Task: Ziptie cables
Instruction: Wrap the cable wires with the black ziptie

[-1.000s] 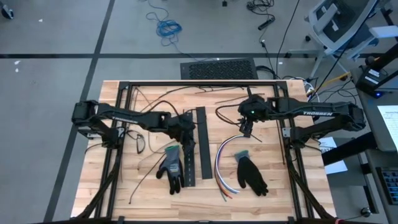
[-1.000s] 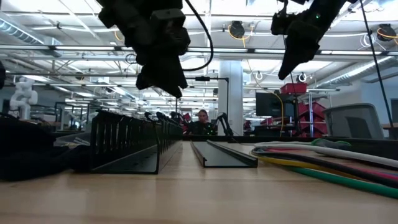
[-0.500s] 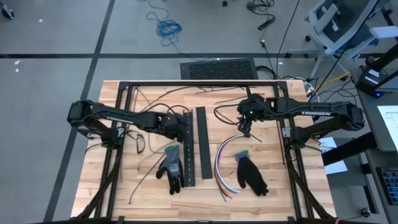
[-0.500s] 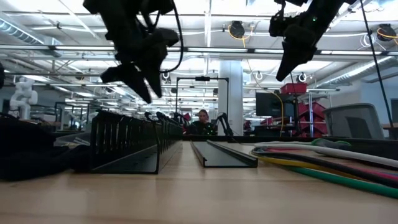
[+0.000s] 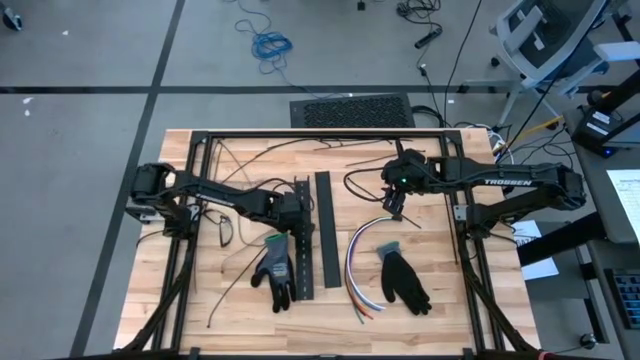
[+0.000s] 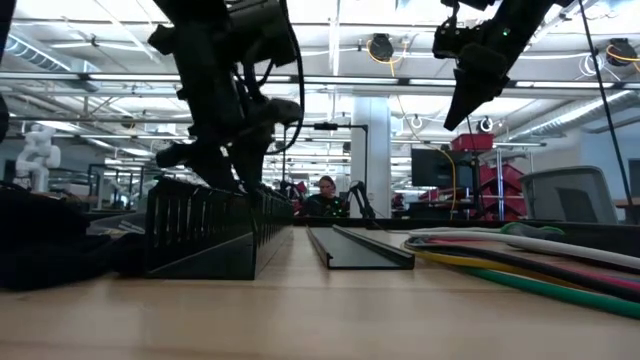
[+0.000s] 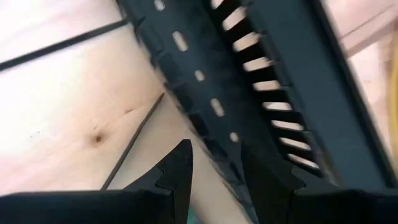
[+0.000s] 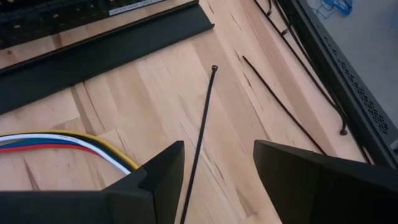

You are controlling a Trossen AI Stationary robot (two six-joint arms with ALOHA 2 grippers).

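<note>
L gripper [image 7: 214,171] fingers apart, empty, low at the slotted duct [image 5: 303,235]. R gripper [image 8: 217,165] fingers apart, empty, raised over a zip tie [image 8: 200,140]; cables [image 5: 356,262] just below-beside it on table [image 5: 445,300].

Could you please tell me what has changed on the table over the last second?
The left gripper has come down from above onto the middle part of the slotted duct, fingers apart and empty. The right gripper stayed raised and open above the cables. Both gloves and the flat cover strip stayed put.
</note>
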